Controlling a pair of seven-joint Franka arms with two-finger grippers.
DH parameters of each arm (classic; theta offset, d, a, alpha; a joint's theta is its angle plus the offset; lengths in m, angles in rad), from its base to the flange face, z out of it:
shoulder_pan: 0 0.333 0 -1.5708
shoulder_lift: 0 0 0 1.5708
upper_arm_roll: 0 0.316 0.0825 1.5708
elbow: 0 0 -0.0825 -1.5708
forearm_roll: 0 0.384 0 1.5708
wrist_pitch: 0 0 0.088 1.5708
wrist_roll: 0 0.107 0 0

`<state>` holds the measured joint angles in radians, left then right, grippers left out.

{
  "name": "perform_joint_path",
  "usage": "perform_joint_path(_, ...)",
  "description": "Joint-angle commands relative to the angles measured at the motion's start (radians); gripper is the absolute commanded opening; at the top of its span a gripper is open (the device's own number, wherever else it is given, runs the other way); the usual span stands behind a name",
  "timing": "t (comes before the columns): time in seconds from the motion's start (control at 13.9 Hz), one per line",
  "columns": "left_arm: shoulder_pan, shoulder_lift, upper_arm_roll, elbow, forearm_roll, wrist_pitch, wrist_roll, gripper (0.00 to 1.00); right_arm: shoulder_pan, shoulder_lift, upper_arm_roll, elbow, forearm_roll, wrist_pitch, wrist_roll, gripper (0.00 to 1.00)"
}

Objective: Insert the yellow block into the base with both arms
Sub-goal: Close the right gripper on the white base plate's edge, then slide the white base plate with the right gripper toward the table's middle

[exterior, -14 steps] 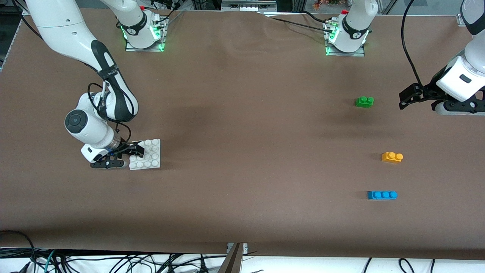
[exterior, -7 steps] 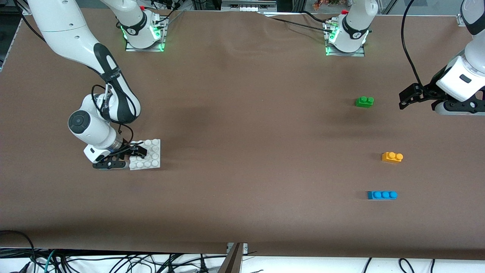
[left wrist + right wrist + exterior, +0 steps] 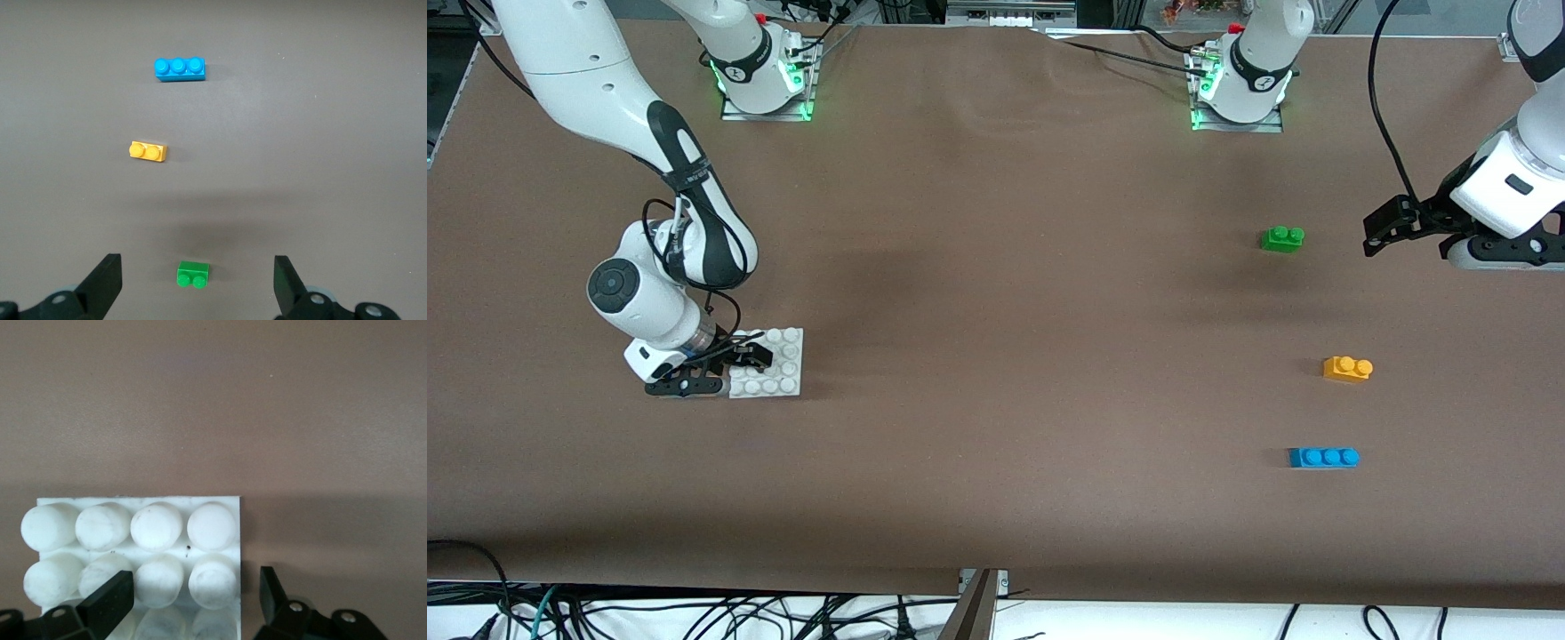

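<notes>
I had the right gripper [image 3: 740, 363] down at the base [image 3: 781, 363], at the edge toward the right arm's end of the table. Compared with a second before, the right arm's wrist had shifted slightly toward the base, and the base itself had nudged a touch, its corner sitting a little differently. In the right wrist view the fingers [image 3: 107, 603] straddled the base's [image 3: 140, 547] corner, one over the studs and the other just off the edge on the table; they had narrowed since the earlier frames but were not pressed together, and I could not tell whether they had bitten on the plate.

The left gripper [image 3: 1383, 233] hung in the air over the left arm's end of the table, unchanged, its jaws spread wide. The left arm waited.

The yellow block [image 3: 1347, 368] lay where it had been, on the table toward the left arm's end, between the green brick [image 3: 1282, 238] farther from the camera and the blue brick [image 3: 1324, 457] nearer. In the left wrist view all three sat apart: green [image 3: 193, 275], yellow [image 3: 147, 151], blue [image 3: 179, 69].
</notes>
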<state>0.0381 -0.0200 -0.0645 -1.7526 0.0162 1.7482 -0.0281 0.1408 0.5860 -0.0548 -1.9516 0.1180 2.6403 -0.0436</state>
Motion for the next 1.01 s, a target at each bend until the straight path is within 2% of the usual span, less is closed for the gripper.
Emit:
perform_joint_path(0.0, -0.003, -0.009, 0.002, 0.010, -0.022, -0.019, -0.003, 1.00, -0.006, 0.006, 0.001, 0.005, 0.015, 0.017, -0.022, 0.81)
perform_joint_path(0.5, -0.003, -0.009, 0.002, 0.010, -0.022, -0.019, -0.003, 1.00, 0.000, 0.003, 0.023, 0.005, 0.017, 0.017, -0.021, 0.69)
perform_joint_path(0.93, -0.003, -0.009, 0.002, 0.010, -0.022, -0.019, -0.003, 1.00, 0.003, 0.003, 0.052, 0.008, 0.023, 0.017, -0.004, 0.66)
